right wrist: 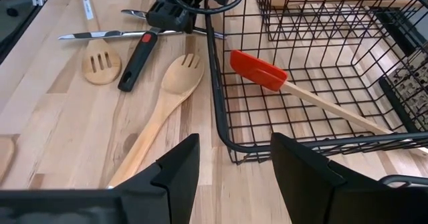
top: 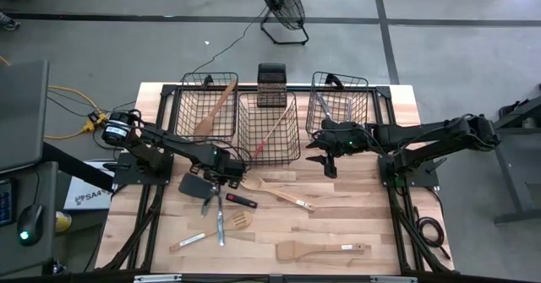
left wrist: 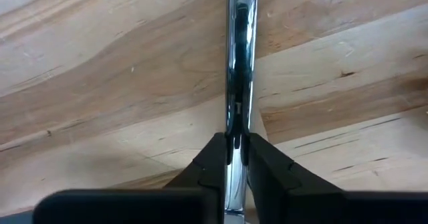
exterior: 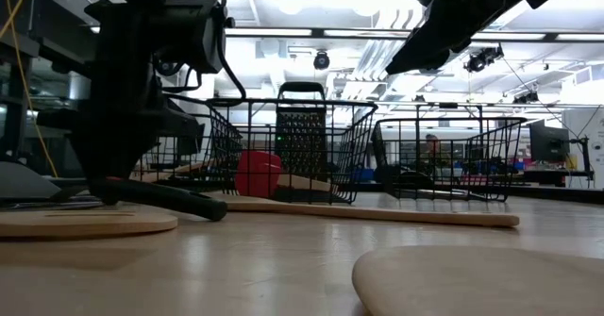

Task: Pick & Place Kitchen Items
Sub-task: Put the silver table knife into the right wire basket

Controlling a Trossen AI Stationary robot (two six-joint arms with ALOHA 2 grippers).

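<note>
My left gripper (top: 218,180) is low over a cluster of utensils in the table's left middle, shut on a silver metal utensil (top: 221,220). Beside it lie a black spatula (top: 195,186), a black-and-red handled tool (top: 240,200), a wooden fork-spoon (top: 275,193), a slotted wooden spatula (top: 211,231) and a wooden spatula (top: 321,251). A wooden spoon (top: 212,112) leans in the left basket, and a red spatula (right wrist: 259,70) lies in the middle basket. My right gripper (right wrist: 234,174) hovers open by the middle basket's right near corner. My left gripper pinches the silver utensil's shaft (left wrist: 239,127) between its two fingertips (left wrist: 212,158), coming from above. The shaft runs straight away from the fingers toward the table's near edge, close over the wood; I cannot tell whether its far end rests on the table.
Three black wire baskets (top: 269,131) stand in a row along the far half of the table, with a dark grater (top: 271,84) behind the middle one. Metal tongs (top: 325,106) lie in the right basket. Bare wood lies in front of the right arm (top: 423,139).
</note>
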